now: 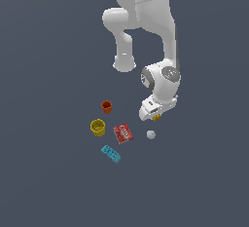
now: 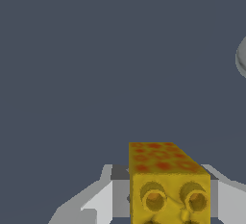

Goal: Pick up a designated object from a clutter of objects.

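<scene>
While the end effector (image 1: 156, 118) sits low at the far side of the clutter, the brick (image 1: 157, 118) shows only as a small yellow speck at its tip in the exterior view. The wrist view is clearer: brick (image 2: 169, 184) fills the space between the two grey fingers (image 2: 98, 201), one on each flank, studs facing the camera. Looks clamped on the brick, though actual contact at the pads is hidden by the brick itself, so that's my read, not a certainty. I can't tell whether it's off the bench (image 1: 48, 172) yet.

Bench edges aren't in frame, so no edge or corner reference; placing by neighbours instead. Ball (image 1: 151, 134) is just beside the end effector on the near side, also seen at the wrist view's border (image 2: 241, 57). Box (image 1: 123, 133), yellow cup (image 1: 97, 127), orange cup (image 1: 106, 106) and teal brick (image 1: 111, 154) are all toward the exterior view's left, apart from the grasp.

Approach from above makes sense: brick is an outlier in the clutter, so the fingers have room on both flanks. Main risk on lift is nudging the ball or a slip on such a small part.
</scene>
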`<state>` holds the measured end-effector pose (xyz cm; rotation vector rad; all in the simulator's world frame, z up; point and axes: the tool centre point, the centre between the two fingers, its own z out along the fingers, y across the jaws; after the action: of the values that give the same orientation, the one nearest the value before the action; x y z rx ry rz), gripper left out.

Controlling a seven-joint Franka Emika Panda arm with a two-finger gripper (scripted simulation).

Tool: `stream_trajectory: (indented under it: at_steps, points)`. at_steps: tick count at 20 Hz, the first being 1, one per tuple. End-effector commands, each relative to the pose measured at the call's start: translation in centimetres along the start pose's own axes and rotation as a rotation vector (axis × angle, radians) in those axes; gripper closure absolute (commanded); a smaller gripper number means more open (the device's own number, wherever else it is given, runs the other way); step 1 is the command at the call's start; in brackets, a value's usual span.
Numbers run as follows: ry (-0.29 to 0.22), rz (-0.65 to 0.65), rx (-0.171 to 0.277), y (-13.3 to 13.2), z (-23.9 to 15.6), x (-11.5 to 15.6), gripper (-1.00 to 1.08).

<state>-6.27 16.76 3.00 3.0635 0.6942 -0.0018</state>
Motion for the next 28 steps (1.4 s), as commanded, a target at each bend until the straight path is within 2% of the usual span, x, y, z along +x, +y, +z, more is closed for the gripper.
stream_trajectory:
  at_steps: [1,12,28]
  points:
    - [0.001,0.001,0.000,0.7,-0.7,-0.4,1.08]
    - [0.001,0.000,-0.001,6.1,-6.2,-4.0,1.08]
    - [0.004,0.000,0.006,18.1,-18.9,-12.0,1.08]
